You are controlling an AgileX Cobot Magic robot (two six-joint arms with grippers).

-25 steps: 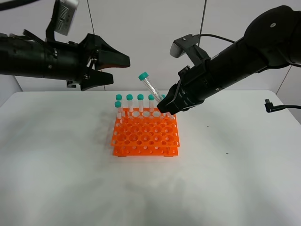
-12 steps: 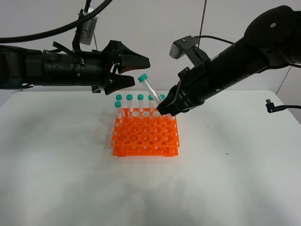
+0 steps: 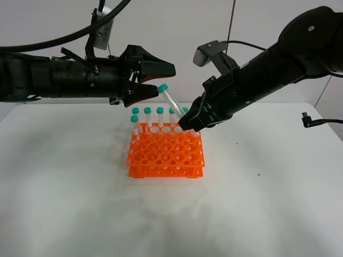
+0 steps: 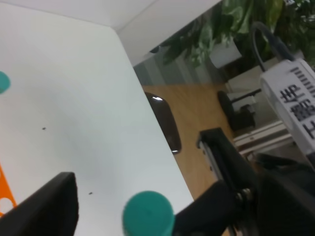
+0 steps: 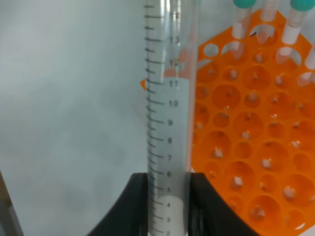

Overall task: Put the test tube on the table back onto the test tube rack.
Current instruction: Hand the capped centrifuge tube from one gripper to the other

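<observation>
Test tube (image 3: 170, 103) tilted over rack (image 3: 166, 159), pinched by outstretched right end effector (image 3: 187, 124); left end effector (image 3: 166, 80) spread nearby.

Tube (image 3: 170, 102) lower end, at 5 o'clock from its cap (image 3: 162, 87), pokes out past right jaws. Right wrist view crops the cap.

High frontal overview; close wrist views; the test tube (image 5: 170, 123) probably common to all.
</observation>
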